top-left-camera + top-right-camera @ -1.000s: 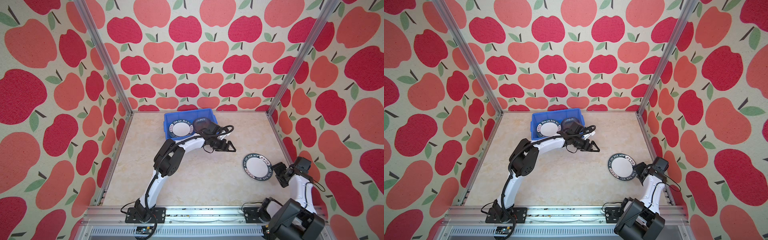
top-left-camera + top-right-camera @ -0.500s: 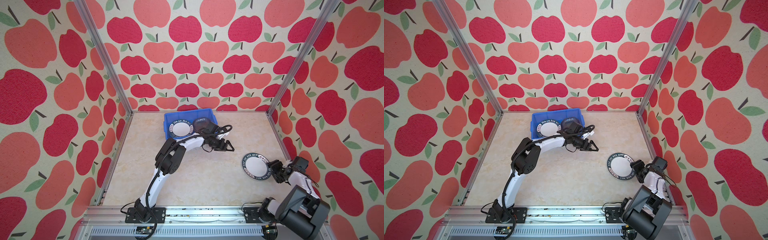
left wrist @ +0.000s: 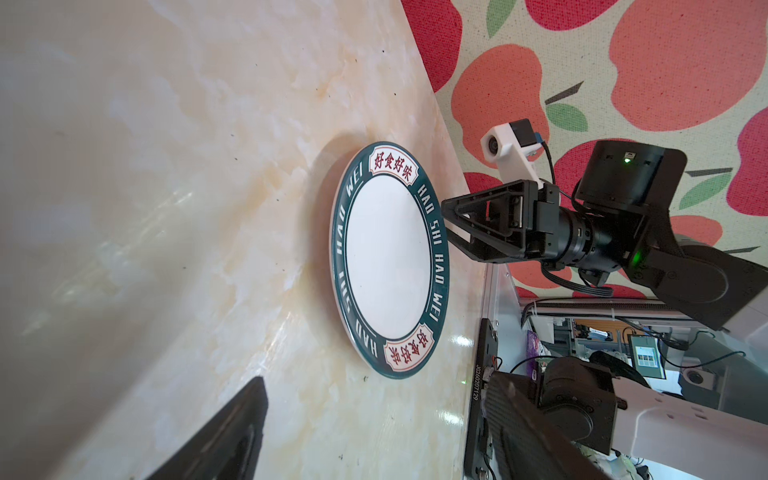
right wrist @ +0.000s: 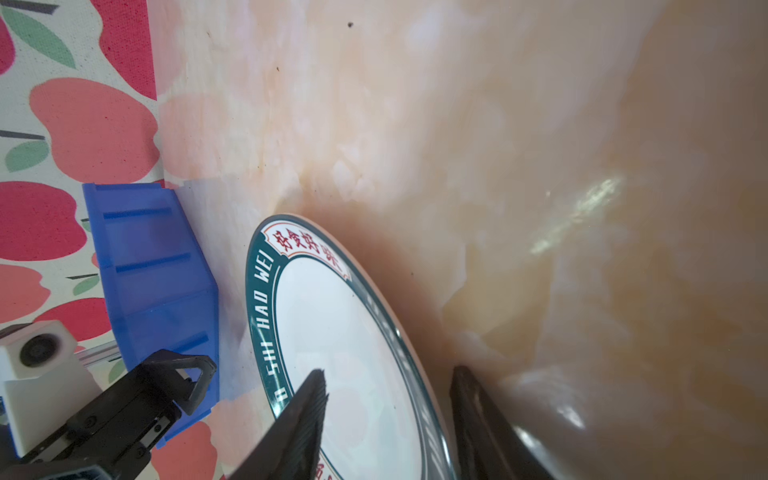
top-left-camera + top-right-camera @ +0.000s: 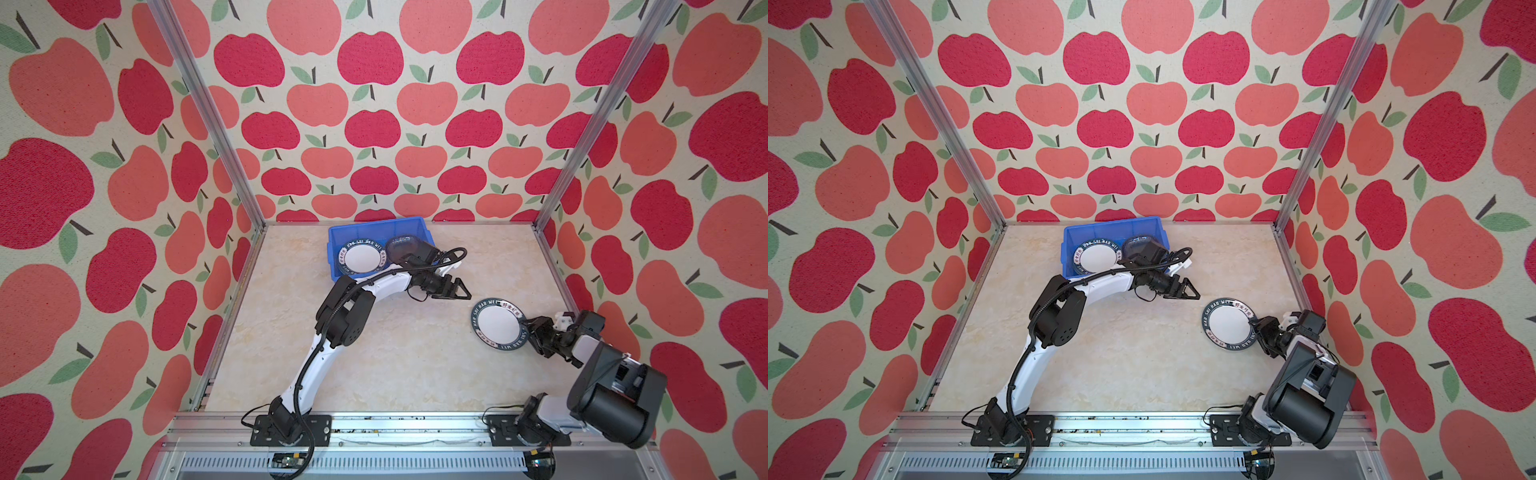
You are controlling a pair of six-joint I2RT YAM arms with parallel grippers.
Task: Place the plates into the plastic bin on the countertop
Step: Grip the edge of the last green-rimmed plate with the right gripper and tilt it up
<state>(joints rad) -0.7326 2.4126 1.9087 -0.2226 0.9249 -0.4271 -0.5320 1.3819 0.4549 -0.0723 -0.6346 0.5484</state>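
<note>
Near right on the surface (image 5: 395, 365), in a top view: plate (image 5: 496, 326) outside bin (image 5: 374, 226), right tool (image 5: 528, 332) at its rim; left tool (image 5: 465, 291) wide open, empty. Left wrist: tool touching rim. Right wrist: fingers (image 4: 303, 424) astride rim, clamping unclear. Risk: shallow bite, plate slipping.

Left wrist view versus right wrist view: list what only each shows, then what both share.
Left wrist only: the right arm's white wrist camera. Right wrist only: the bright blue plastic bin. Both: the round white plate with a dark-green lettered rim on the beige marble countertop, its edge straddled by the right gripper.
</note>
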